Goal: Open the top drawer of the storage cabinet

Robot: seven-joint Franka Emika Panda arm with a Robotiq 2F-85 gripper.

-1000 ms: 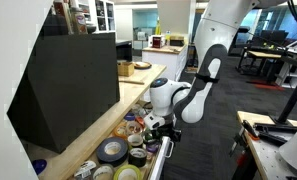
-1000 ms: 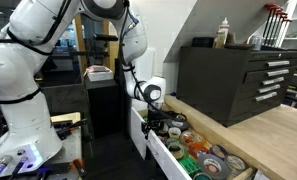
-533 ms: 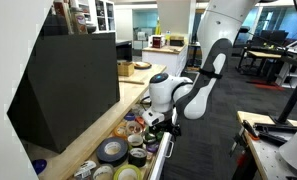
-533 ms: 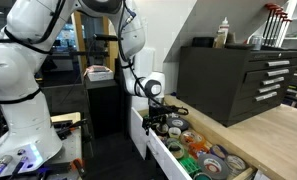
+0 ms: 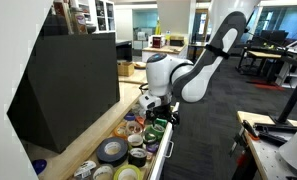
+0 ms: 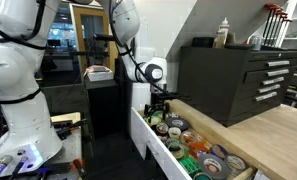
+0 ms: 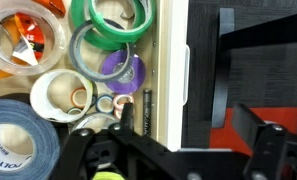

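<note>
A wide white drawer (image 5: pixel 166 150) under the wooden bench stands pulled out, full of tape rolls (image 5: pixel 113 150). It also shows in an exterior view (image 6: pixel 148 135). My gripper (image 5: pixel 158 108) hovers just above the drawer's front edge, also seen in an exterior view (image 6: pixel 158 103). In the wrist view the gripper (image 7: pixel 188 112) is open and empty, its two fingers straddling the drawer's white front wall (image 7: pixel 173 70) from above. Green (image 7: pixel 113 15), purple (image 7: pixel 121 70) and grey (image 7: pixel 13 140) tape rolls lie inside. The black storage cabinet (image 6: pixel 233 80) on the bench has its drawers shut.
The black cabinet (image 5: pixel 68 85) stands on the wooden benchtop (image 6: pixel 278 130), with bottles (image 6: pixel 225 32) on top. The robot's white base (image 6: pixel 18 110) stands beside the drawer. A wooden-topped bench (image 5: pixel 278 135) stands across the dark carpeted aisle.
My gripper has risen from the drawer's front edge. The arm has lifted. The drawer stays pulled out.
</note>
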